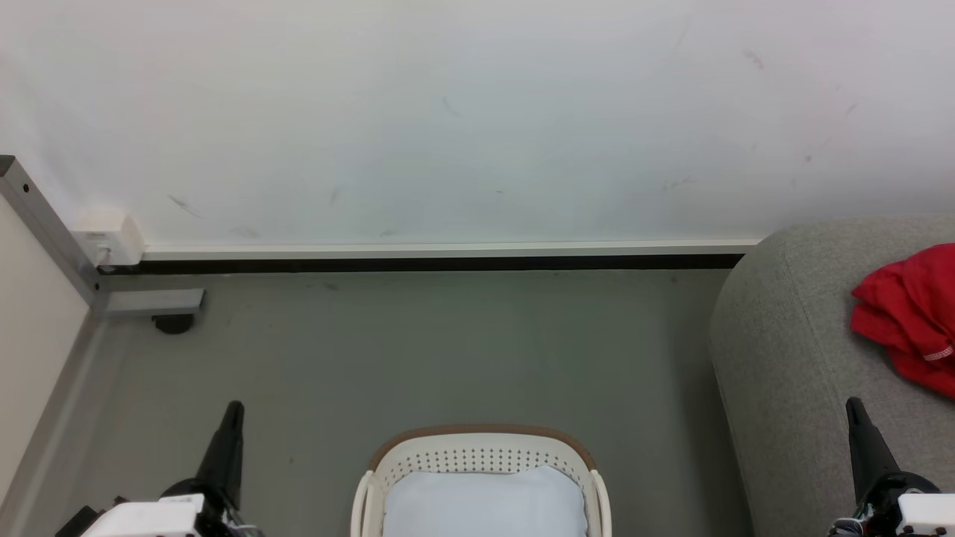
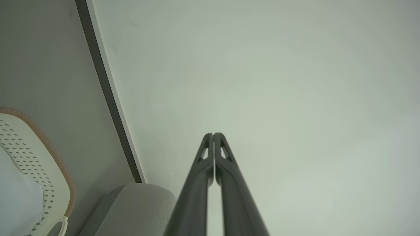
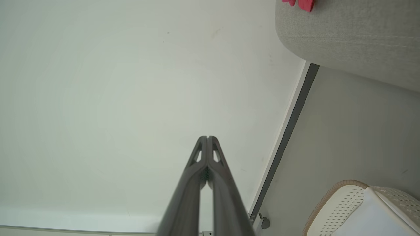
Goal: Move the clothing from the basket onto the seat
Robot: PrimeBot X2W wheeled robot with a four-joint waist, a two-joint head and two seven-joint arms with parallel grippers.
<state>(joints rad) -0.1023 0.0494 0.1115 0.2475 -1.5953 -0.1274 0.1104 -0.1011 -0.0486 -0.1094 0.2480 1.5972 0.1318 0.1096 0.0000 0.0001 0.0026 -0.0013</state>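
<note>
We log both hands low in the head view. The left hand (image 1: 233,408) sits at the lower left over the grey floor (image 1: 448,343), its fingers clenched tip to tip and empty. The right hand (image 1: 853,403) sits at the lower right in front of the sofa (image 1: 791,350), clenched the same way and empty. The basket (image 1: 477,432) stands on the floor between the hands, at the bottom edge, with white padding (image 1: 485,503) inside. We see the red clothing (image 1: 906,313) bunched on the sofa at the right edge, well apart from the basket. The white wall (image 1: 448,112) lies beyond.
</note>
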